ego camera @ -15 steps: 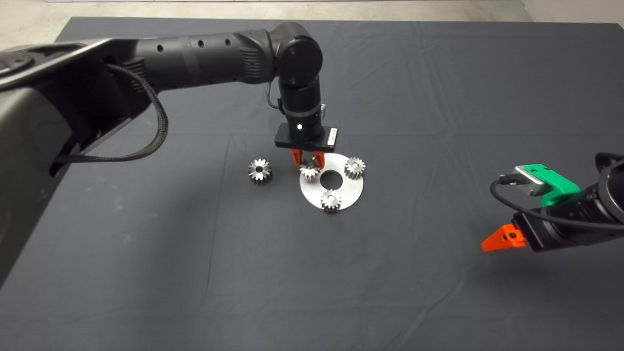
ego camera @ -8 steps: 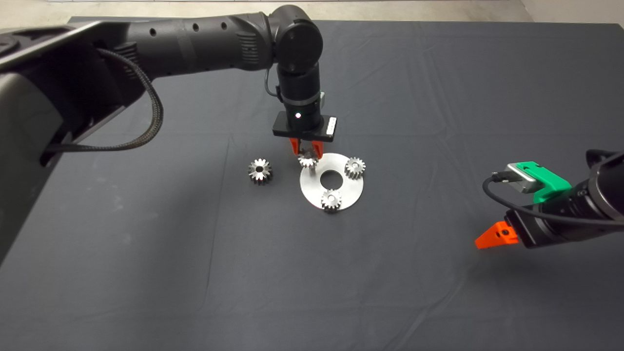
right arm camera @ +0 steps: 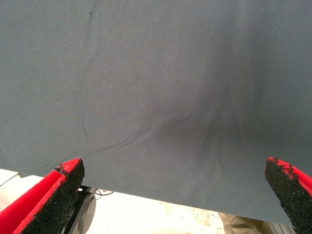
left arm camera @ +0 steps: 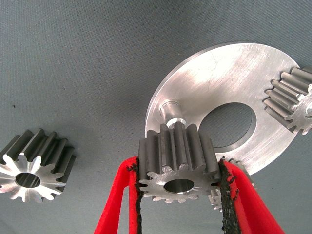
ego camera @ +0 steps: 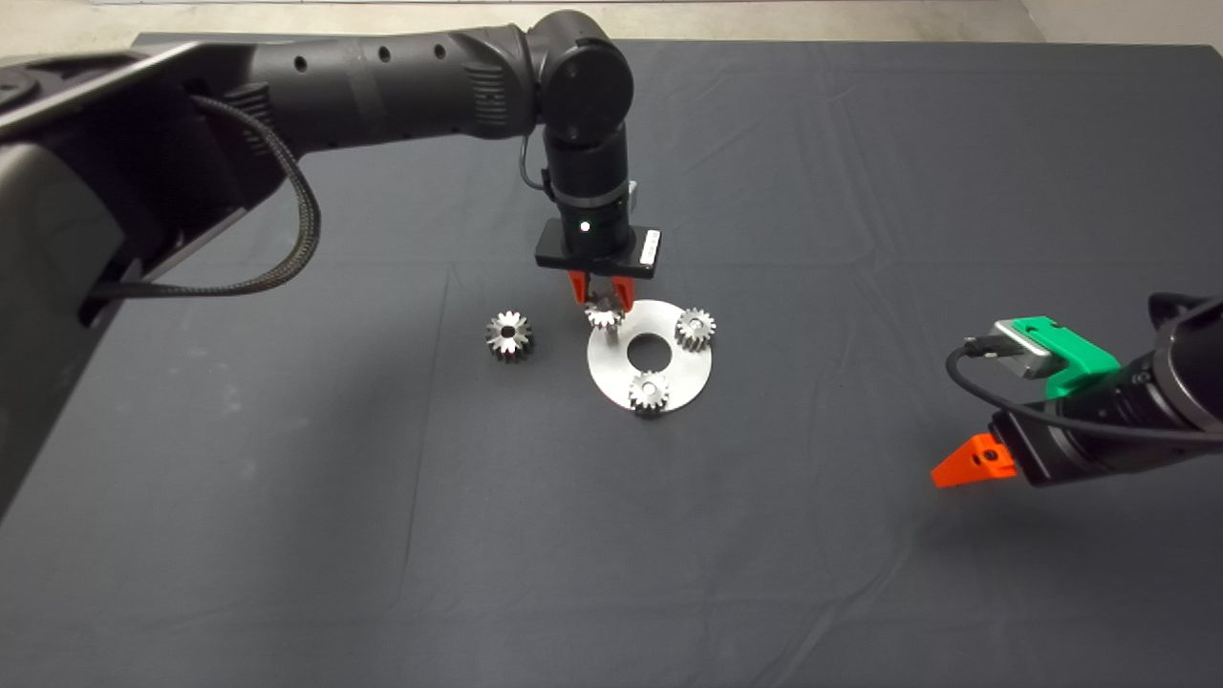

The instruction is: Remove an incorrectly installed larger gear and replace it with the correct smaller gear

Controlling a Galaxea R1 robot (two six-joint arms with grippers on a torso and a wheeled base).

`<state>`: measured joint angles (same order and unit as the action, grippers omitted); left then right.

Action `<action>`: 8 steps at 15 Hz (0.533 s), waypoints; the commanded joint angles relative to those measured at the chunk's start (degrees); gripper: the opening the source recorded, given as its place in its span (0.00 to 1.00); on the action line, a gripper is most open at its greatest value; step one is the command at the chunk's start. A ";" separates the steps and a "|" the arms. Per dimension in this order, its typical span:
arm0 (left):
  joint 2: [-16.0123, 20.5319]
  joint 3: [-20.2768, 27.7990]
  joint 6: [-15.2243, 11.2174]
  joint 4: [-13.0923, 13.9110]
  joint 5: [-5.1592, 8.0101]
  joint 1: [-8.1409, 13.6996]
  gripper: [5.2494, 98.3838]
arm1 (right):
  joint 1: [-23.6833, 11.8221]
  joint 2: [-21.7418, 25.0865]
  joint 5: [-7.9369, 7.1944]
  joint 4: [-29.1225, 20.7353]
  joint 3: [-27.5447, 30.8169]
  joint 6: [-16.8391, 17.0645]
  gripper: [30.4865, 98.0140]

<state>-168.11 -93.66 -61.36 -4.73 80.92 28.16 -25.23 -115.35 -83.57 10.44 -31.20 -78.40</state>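
Steel, left to right: the larger gear (ego camera: 509, 335) lies on the mat, well left of the plate (ego camera: 690, 376) — the left gripper (ego camera: 602, 298) clamps the smaller gear (left arm camera: 178, 163) just above the bare peg (left arm camera: 171, 107), hole pointing down; the right gripper (right arm camera: 170, 200) idles wide open.

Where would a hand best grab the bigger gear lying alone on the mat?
Across the toothed rim, on two opposite sides, coming straight down from above. The larger gear lies flat, hole up, with bare mat all around and the plate apart from it. The left hand already holds the smaller gear; the open right hand is free.
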 commanded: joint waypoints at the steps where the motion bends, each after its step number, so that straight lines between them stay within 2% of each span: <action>1: -0.25 0.69 0.18 0.69 0.10 1.46 0.25 | -0.79 0.34 0.16 -1.47 0.01 0.26 1.00; 8: -0.25 0.78 0.27 0.60 0.03 1.37 0.25 | -0.79 0.16 0.16 -1.38 0.01 0.26 1.00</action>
<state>-168.11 -93.53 -61.36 -4.73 80.92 28.15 -25.25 -115.27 -83.57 10.44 -31.20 -78.39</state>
